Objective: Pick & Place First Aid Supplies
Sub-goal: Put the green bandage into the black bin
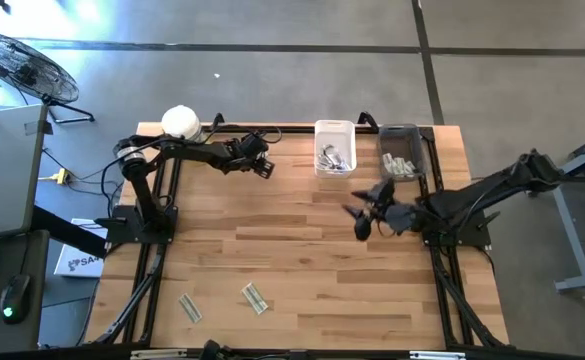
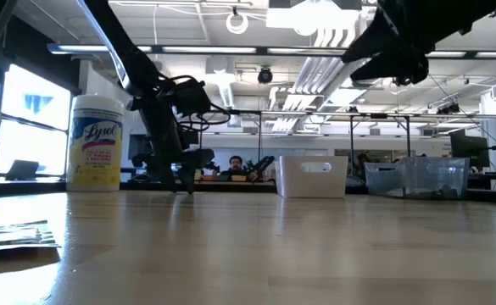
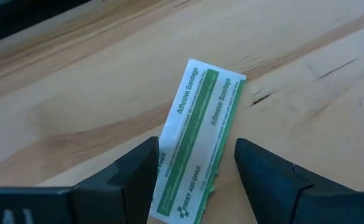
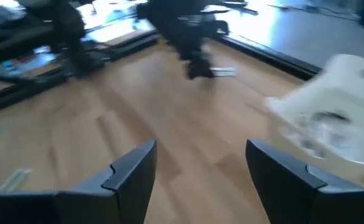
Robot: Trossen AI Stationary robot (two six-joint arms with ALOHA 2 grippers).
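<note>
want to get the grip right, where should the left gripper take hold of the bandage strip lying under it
The bandage strip lies flat on the table between the open fingers of the left gripper. Likely best: come straight down and pinch across its narrow width near the middle, fingers on the two long edges. It is thin, so the tips probably must touch the wood.

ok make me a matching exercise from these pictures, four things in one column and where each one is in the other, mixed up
Things:
1. left gripper
2. right gripper
3. white bin
4. yellow tub

Places:
A. at the table's far edge, next to the clear bin
B. at the table's far left corner
C. open, with a green-and-white bandage strip lying between its fingers
D. open, in the air over the right half of the table, nothing in it

Pairs: 1-C, 2-D, 3-A, 4-B
</note>
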